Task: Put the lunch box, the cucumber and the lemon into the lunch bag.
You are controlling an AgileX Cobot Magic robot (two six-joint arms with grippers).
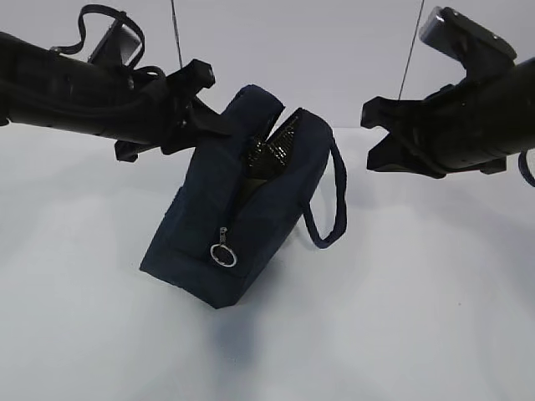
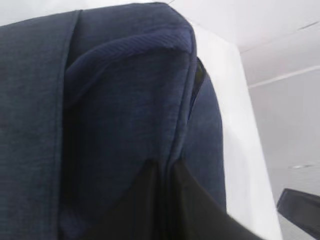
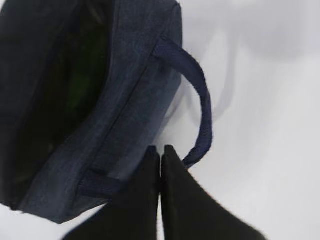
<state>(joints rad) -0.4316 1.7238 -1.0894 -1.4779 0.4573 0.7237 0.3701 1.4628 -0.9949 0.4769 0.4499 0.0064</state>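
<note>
White bench (image 1: 435, 334) at centre frame carries your tilted lunch bag (image 1: 201, 225), mouth unzipped; left fingers (image 2: 167, 200) pinch its top edge, right fingers (image 3: 161, 200) hang closed, empty

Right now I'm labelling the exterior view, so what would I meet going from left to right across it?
Left gripper → zipper ring pull → bag opening → loose handle → right gripper.
</note>
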